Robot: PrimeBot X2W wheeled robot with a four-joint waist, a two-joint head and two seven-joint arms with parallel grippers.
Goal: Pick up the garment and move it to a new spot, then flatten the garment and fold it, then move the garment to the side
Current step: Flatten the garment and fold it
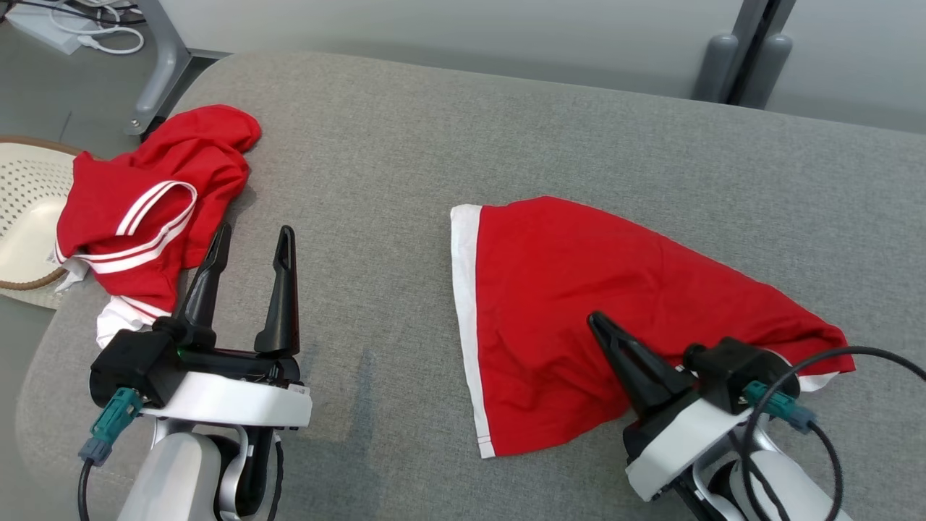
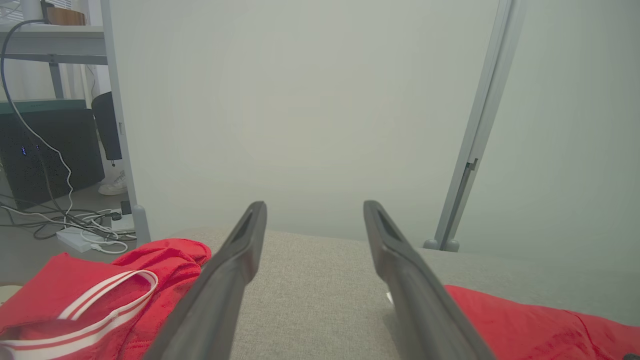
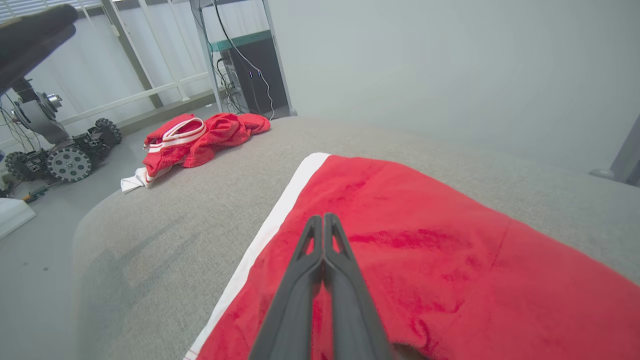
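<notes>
The garment [image 1: 159, 195] lies crumpled at the far left edge of the grey padded table [image 1: 405, 145]: red, with red-white striped trim and a white part at its near end. It also shows in the left wrist view [image 2: 75, 295] and the right wrist view [image 3: 200, 137]. My left gripper [image 1: 255, 230] stands open just right of it, nothing between its fingers [image 2: 315, 205]. A second red cloth [image 1: 615, 282] with a white edge band lies flat at the right. My right gripper [image 1: 595, 318] is shut, tips together over that cloth [image 3: 324, 216], with no fabric visibly pinched.
A white perforated basket [image 1: 29, 210] with a brown rim sits on the floor left of the table. A small wheeled machine [image 3: 65, 160] and cables lie on the floor beyond. Grey posts [image 1: 716, 65] stand behind the table's far edge.
</notes>
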